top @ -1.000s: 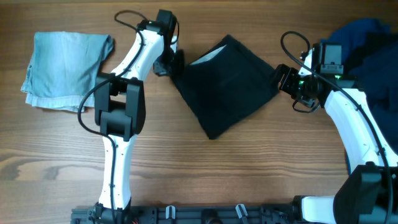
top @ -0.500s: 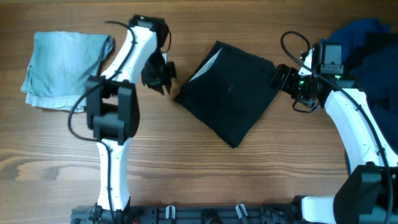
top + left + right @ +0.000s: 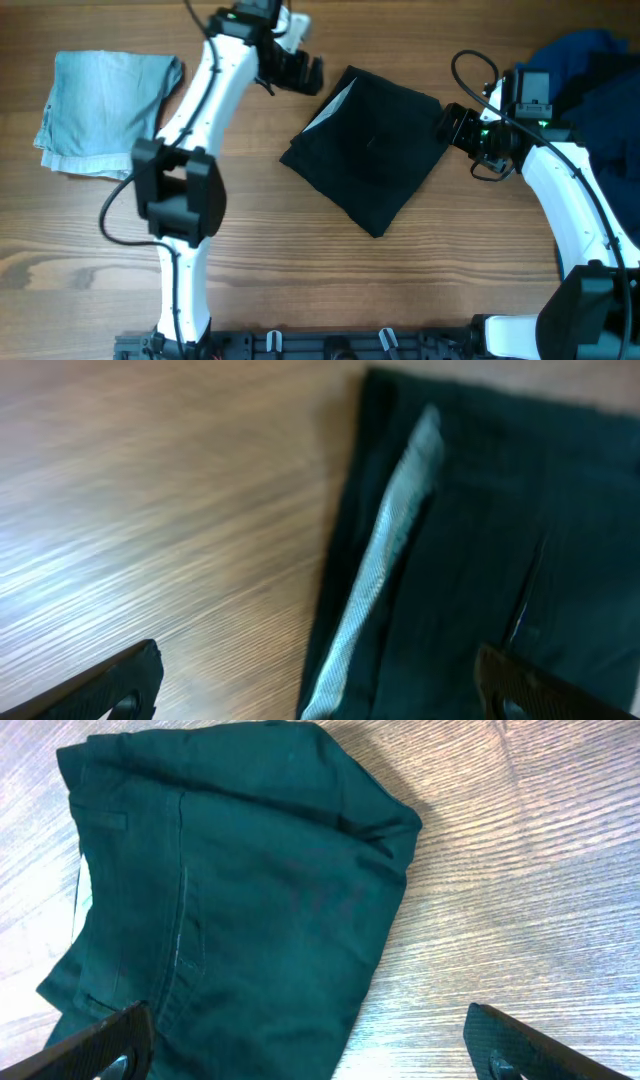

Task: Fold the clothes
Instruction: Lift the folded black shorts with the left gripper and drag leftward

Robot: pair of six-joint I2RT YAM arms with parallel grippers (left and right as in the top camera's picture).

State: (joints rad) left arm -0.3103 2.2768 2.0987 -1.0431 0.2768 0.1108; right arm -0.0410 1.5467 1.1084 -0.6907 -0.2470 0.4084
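A black folded garment (image 3: 365, 150) lies flat as a tilted square in the middle of the table. A pale lining strip (image 3: 385, 580) shows along its left edge. My left gripper (image 3: 300, 72) hovers open just beyond the garment's upper-left edge, with nothing between its fingers (image 3: 110, 685). My right gripper (image 3: 450, 127) stands open at the garment's right corner, over the cloth (image 3: 250, 890) but not holding it.
A light blue folded garment (image 3: 105, 110) lies at the far left. A dark blue pile of clothes (image 3: 590, 70) sits at the back right, behind the right arm. Bare wooden table (image 3: 400, 280) runs along the front.
My left gripper has opened, let go of the black garment and swung up toward the table's far edge. The garment has settled flat. The right arm has not moved.
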